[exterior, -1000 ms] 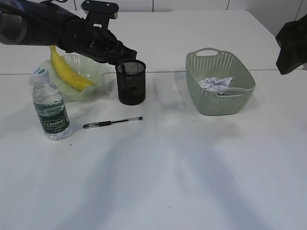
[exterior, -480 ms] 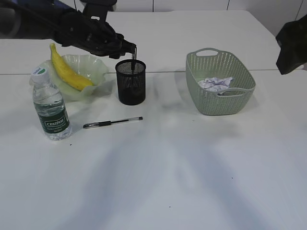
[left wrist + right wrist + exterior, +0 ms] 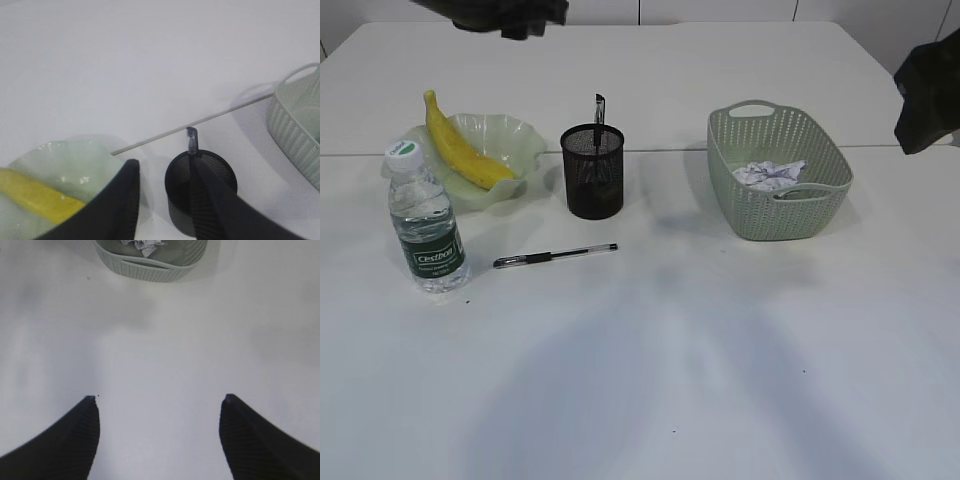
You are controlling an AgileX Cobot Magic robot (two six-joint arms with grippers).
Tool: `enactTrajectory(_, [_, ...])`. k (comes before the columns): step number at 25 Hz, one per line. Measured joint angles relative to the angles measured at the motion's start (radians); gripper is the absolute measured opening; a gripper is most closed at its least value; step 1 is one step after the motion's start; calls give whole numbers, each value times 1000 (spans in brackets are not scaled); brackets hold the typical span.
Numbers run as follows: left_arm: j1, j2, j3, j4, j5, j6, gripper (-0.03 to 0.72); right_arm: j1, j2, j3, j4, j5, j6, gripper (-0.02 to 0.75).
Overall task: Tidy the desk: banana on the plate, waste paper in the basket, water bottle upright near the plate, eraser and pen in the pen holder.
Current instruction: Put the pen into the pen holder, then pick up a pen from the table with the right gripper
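Here the pen lies flat, long axis left-right, while both grippers gape empty.

The left matte black plastic end effector shows two thick fingers with rounded outer edges, tapering toward their tips; the inner face of one finger carries fine horizontal ribbing, like a grip pad; the right black ribbed end effector has the same build, two dark wedge-shaped fingers whose faces are scored with close parallel ridges; in the exterior view only dark, blurred bulks of the arms show at the upper edge and right edge.
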Motion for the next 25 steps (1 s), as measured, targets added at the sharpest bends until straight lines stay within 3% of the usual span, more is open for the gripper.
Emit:
enactTrajectory(7, [0, -182, 0, 8, 281, 5, 238, 0, 0, 0, 29, -4, 0, 554])
enactTrajectory(11, [0, -231, -2, -26, 518, 102, 238, 0, 0, 0, 63, -4, 0, 554])
enactTrajectory(15, [0, -240, 6, -161, 714, 244, 238, 0, 0, 0, 73, -4, 0, 554])
enactTrajectory(19, [0, -282, 63, -258, 733, 298, 238, 0, 0, 0, 75, -4, 0, 554])
enactTrajectory(25, [5, -401, 188, -263, 731, 332, 238, 0, 0, 0, 77, -4, 0, 554])
